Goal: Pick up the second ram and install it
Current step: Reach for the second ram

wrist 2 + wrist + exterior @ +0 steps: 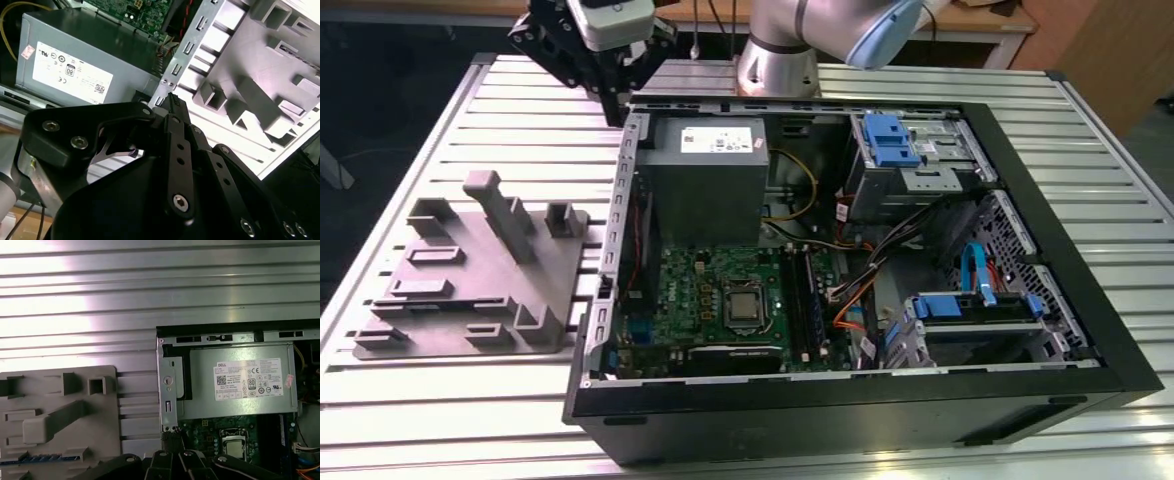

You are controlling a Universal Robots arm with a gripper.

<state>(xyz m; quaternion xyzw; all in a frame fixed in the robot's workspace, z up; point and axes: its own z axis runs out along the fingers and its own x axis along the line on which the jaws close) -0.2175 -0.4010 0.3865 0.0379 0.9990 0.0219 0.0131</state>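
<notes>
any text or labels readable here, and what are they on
white label on the grey power supply box: lines of print and marks, too small to quote reliably
small pink sticker beside that label: blurred, unreadable
green motherboard: no legible print

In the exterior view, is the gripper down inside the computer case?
No, the gripper hangs above the slatted table, just outside the computer case.

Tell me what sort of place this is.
Probably a robotics lab bench for computer assembly: a robot arm stands by an open computer case on a slatted metal table, beside a grey holder tray.
</notes>
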